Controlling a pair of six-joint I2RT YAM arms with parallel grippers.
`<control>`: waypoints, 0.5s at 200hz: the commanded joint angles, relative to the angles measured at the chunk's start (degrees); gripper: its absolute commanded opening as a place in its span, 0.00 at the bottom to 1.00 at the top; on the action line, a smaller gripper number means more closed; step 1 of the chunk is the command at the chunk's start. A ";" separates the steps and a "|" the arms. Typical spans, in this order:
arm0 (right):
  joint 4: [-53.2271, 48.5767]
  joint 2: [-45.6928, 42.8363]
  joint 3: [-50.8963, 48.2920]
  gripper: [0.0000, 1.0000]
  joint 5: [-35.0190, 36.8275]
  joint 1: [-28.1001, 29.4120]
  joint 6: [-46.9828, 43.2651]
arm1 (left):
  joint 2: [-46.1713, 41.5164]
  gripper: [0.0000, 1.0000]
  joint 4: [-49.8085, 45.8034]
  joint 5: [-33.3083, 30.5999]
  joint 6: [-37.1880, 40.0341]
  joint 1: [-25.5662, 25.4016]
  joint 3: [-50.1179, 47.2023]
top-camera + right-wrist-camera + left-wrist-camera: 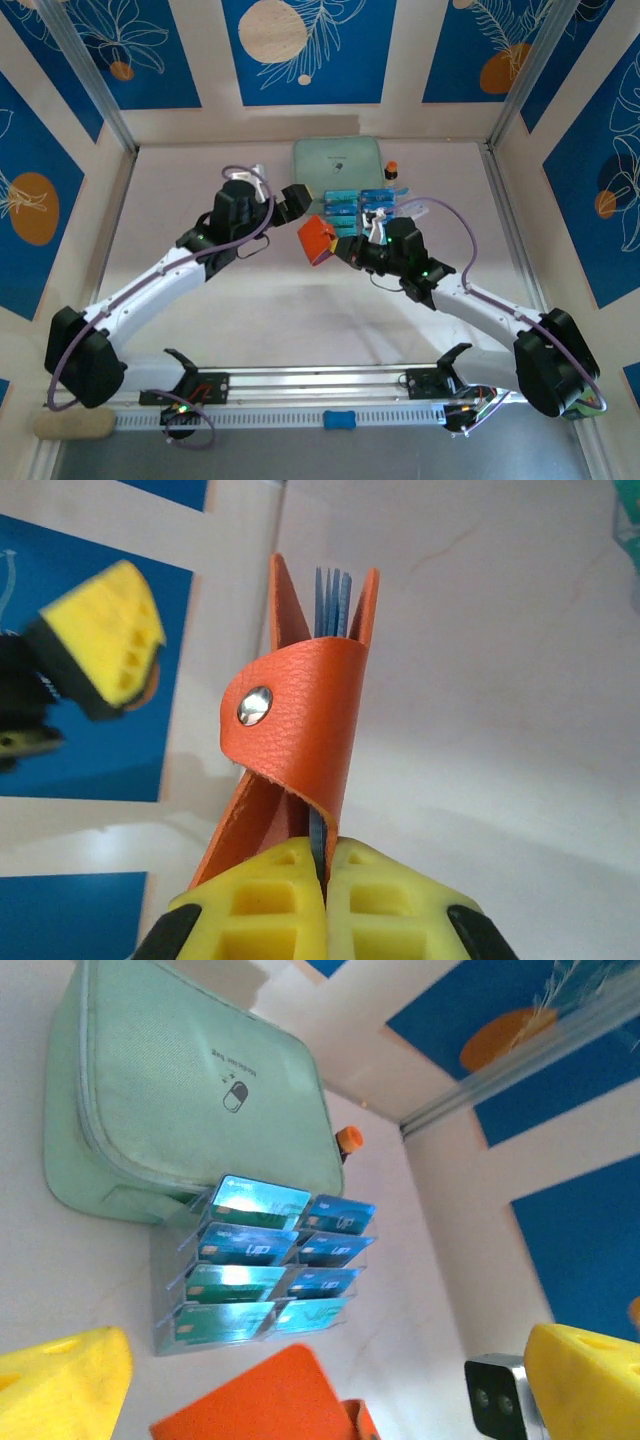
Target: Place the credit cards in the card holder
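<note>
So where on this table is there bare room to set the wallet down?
Bare table: front centre, between the left arm, right arm and rail; back left, between the left arm and the edge; right of the tray, toward the right edge. Crowded back centre: case, tray of cards, wallet, left gripper and right gripper bunch together.

bright, even light, soft shadows; glare washes the credit cards (250,1203); wrist views blur close up.
</note>
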 commanded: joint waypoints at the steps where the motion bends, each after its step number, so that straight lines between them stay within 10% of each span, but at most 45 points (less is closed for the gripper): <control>1: -3.70 -0.24 0.41 0.00 3.08 1.11 -4.35 | 4.01 1.00 -15.00 1.25 11.21 -2.41 4.12; 100: -6.43 1.63 2.98 0.00 4.73 2.43 -6.12 | 13.31 1.00 -23.27 -5.67 18.76 -10.61 12.01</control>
